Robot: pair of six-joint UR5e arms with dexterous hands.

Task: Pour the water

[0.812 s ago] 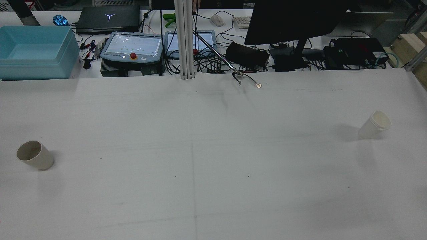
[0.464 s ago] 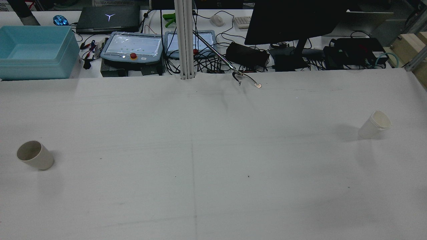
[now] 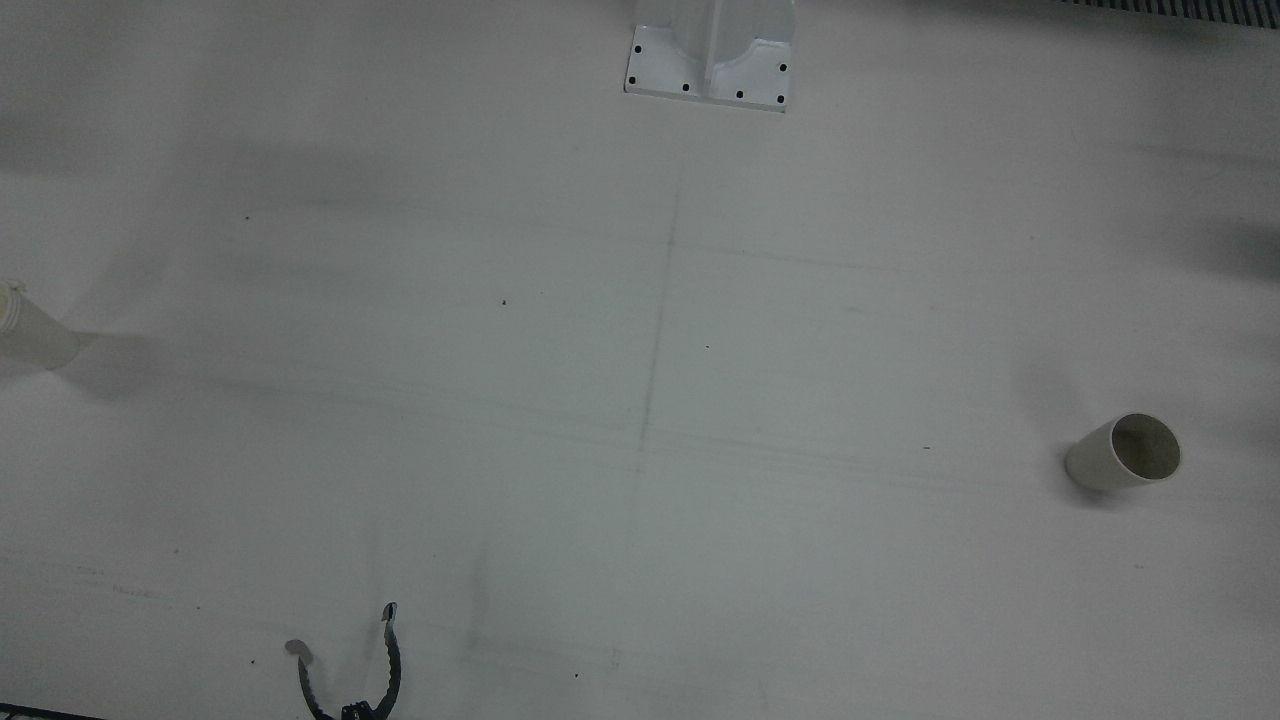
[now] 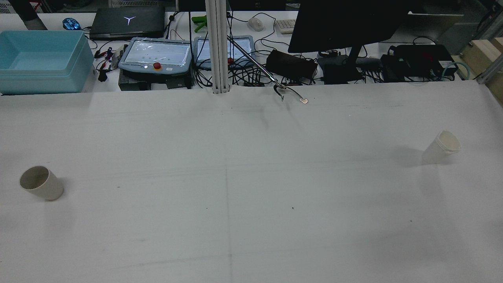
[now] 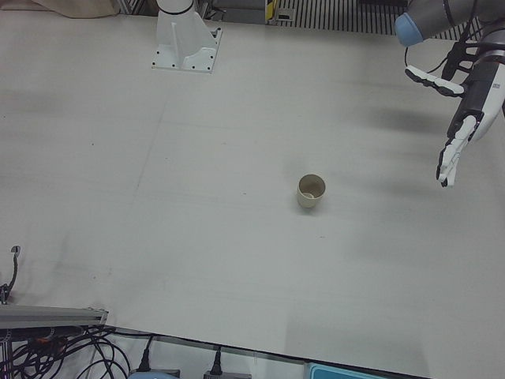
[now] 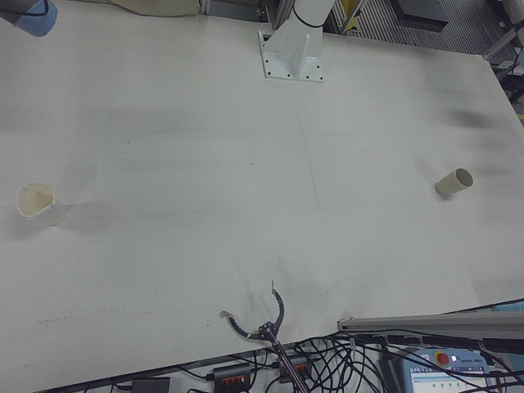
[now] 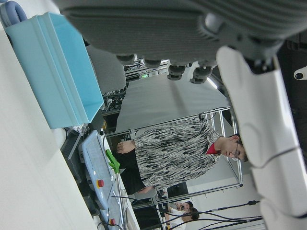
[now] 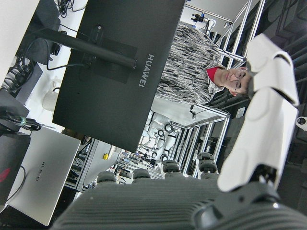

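A beige cup (image 4: 41,182) stands upright on the white table, on my left side; it also shows in the front view (image 3: 1125,452), the left-front view (image 5: 310,191) and the right-front view (image 6: 453,181). A white paper cup (image 4: 442,146) stands upright far on my right side, and also shows in the right-front view (image 6: 37,202). My left hand (image 5: 465,110) hovers open and empty above the table, well apart from the beige cup. My right hand (image 8: 192,196) shows only in its own view, with a finger stretched out and nothing in it.
A light blue bin (image 4: 39,59), teach pendants (image 4: 157,55), a monitor (image 4: 346,23) and cables line the far edge. A white post (image 4: 218,47) stands there, with a grabber tool (image 4: 290,94) lying on the table's far edge. The arm pedestal (image 3: 712,50) sits at the table's near edge.
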